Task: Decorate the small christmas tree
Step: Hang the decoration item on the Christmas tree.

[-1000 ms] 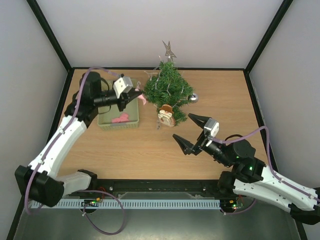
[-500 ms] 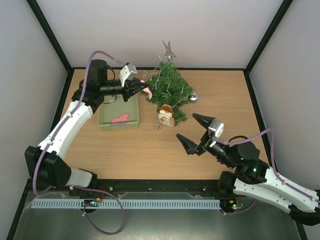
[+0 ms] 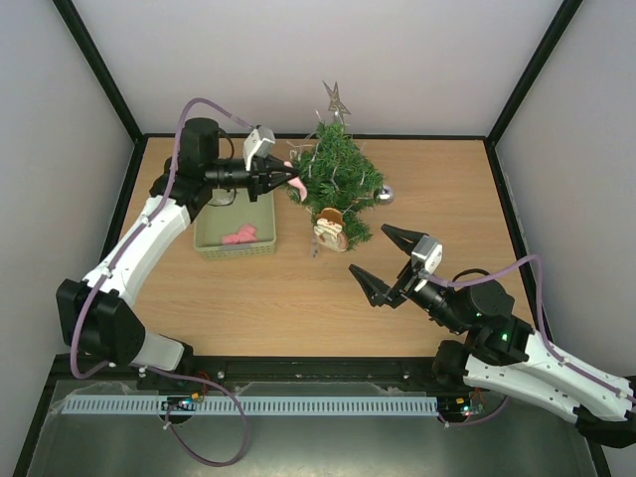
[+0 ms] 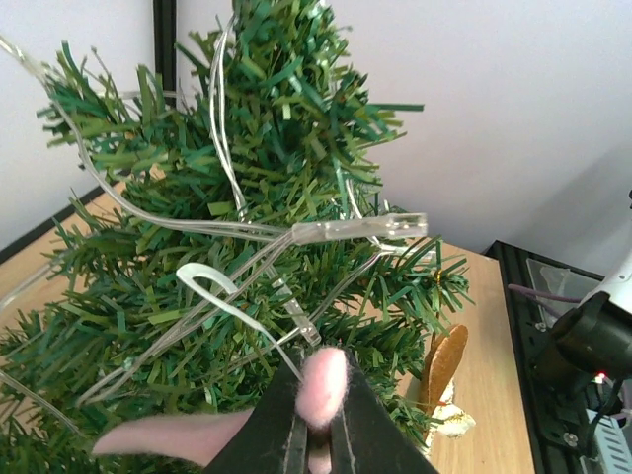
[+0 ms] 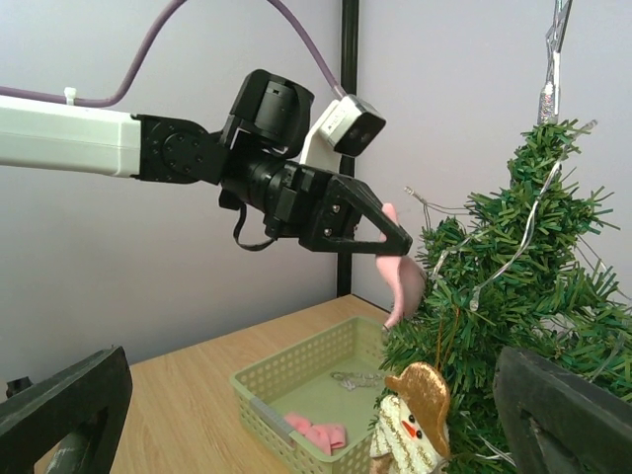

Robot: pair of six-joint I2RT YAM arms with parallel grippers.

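Observation:
The small christmas tree (image 3: pixel 336 177) stands at the back of the table, dark green, wound with a clear light string and topped by a silver star (image 3: pixel 335 97). My left gripper (image 3: pixel 289 180) is shut on a pink felt ornament (image 4: pixel 324 383) with a white hanging loop (image 4: pixel 209 284), held against the tree's left branches (image 5: pixel 400 281). A snowman ornament in a gold hat (image 3: pixel 330 229) hangs at the tree's front (image 5: pixel 413 423). My right gripper (image 3: pixel 380 261) stands open in front of the tree, nothing between its fingers.
A pale green basket (image 3: pixel 236 247) left of the tree holds another pink felt piece (image 3: pixel 238 237) and a small silver ornament (image 5: pixel 354 378). A dark silver bauble (image 3: pixel 386 194) lies by the tree's right side. Black frame posts stand at the table's corners.
My left gripper has carried the pink ornament up and to the right, from over the basket to the tree's left branches. The right gripper has stayed in about the same place, still open.

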